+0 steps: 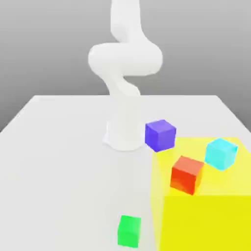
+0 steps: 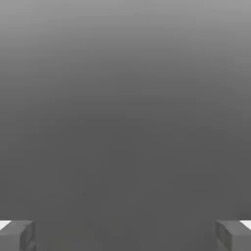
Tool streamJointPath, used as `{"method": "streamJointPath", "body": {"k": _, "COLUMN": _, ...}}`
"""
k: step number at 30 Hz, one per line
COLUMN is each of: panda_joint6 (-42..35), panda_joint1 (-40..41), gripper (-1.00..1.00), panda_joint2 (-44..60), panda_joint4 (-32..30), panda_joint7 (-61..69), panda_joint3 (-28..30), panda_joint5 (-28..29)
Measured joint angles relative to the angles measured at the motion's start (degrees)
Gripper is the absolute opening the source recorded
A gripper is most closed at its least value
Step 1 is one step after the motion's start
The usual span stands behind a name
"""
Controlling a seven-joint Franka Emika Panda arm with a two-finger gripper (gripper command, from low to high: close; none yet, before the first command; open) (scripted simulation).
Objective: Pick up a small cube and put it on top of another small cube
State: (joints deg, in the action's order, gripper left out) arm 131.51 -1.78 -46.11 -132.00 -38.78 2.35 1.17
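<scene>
We see the fingers (image 2: 125, 235) spread wide, holding nothing — the green cube (image 1: 129, 231) sits near the worktop's (image 1: 59, 162) front edge, the red cube (image 1: 187, 174) on the yellow block (image 1: 206, 215).

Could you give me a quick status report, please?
Jaws open, empty. Green cube on table, untouched. Red cube on yellow block; nothing on top.

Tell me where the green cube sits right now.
In the exterior view, the green cube rests on the white table near the front edge, just left of the big yellow block, below the red cube.
</scene>
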Motion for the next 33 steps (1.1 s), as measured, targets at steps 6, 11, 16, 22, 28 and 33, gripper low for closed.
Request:
{"method": "streamJointPath", "body": {"k": 6, "panda_joint6": -0.4, "panda_joint1": -5.1, "gripper": 0.0, "panda_joint2": -0.5, "panda_joint4": -0.6, "panda_joint7": 16.9, "panda_joint3": 6.3, "panda_joint5": 3.5}}
{"method": "streamJointPath", "body": {"k": 11, "panda_joint6": -0.6, "panda_joint1": -9.2, "gripper": 0.0, "panda_joint2": -0.6, "panda_joint4": -1.1, "panda_joint7": 30.7, "panda_joint3": 11.3, "panda_joint5": 6.2}}
{"method": "streamJointPath", "body": {"k": 16, "panda_joint6": -0.7, "panda_joint1": -13.4, "gripper": 0.0, "panda_joint2": -0.4, "panda_joint4": -1.7, "panda_joint7": 44.4, "panda_joint3": 16.4, "panda_joint5": 8.8}}
{"method": "streamJointPath", "body": {"k": 22, "panda_joint6": -0.5, "panda_joint1": -18.5, "gripper": 0.0, "panda_joint2": 0.2, "panda_joint4": -2.4, "panda_joint7": 61.0, "panda_joint3": 22.6, "panda_joint5": 12.0}}
{"method": "streamJointPath", "body": {"k": 28, "panda_joint6": 0.0, "panda_joint1": -23.9, "gripper": 0.0, "panda_joint2": 1.2, "panda_joint4": -3.2, "panda_joint7": 77.4, "panda_joint3": 29.0, "panda_joint5": 15.2}}
{"method": "streamJointPath", "body": {"k": 33, "panda_joint6": 0.6, "panda_joint1": -28.7, "gripper": 0.0, "panda_joint2": 2.3, "panda_joint4": -3.9, "panda_joint7": 91.1, "panda_joint3": 34.5, "panda_joint5": 17.9}}
